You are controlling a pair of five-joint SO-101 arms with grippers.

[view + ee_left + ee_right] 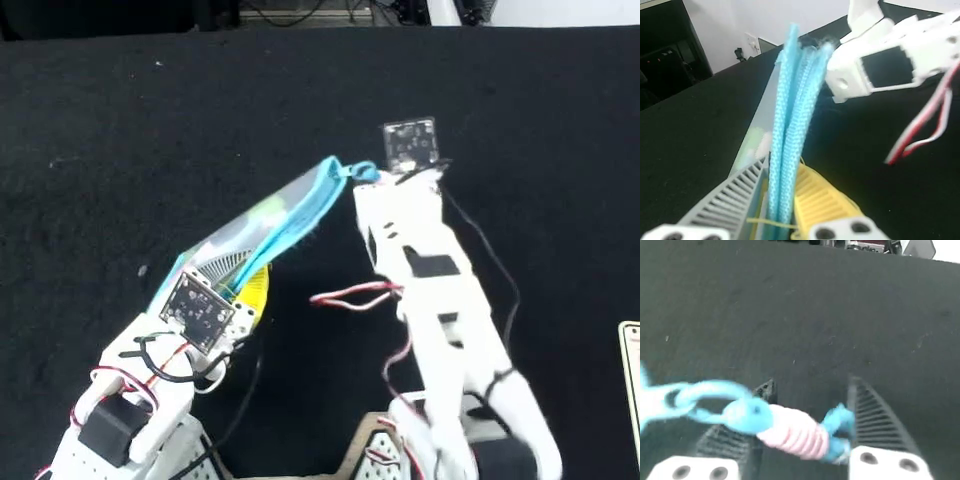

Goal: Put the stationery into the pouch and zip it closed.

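The table (120, 120) is covered edge to edge with a black, felt-like cloth that runs from the near edge, where the two arm bases (120, 430) stand side by side, back to a straight far edge. A few tiny pale specks (144, 270) dot the cloth, and a tan board (345, 440) lies flat at the near edge between the bases. At the table's right side, well apart from everything else, a pale flat card (631, 372) with a darker border lies on the cloth, cut off by the edge of the high view.
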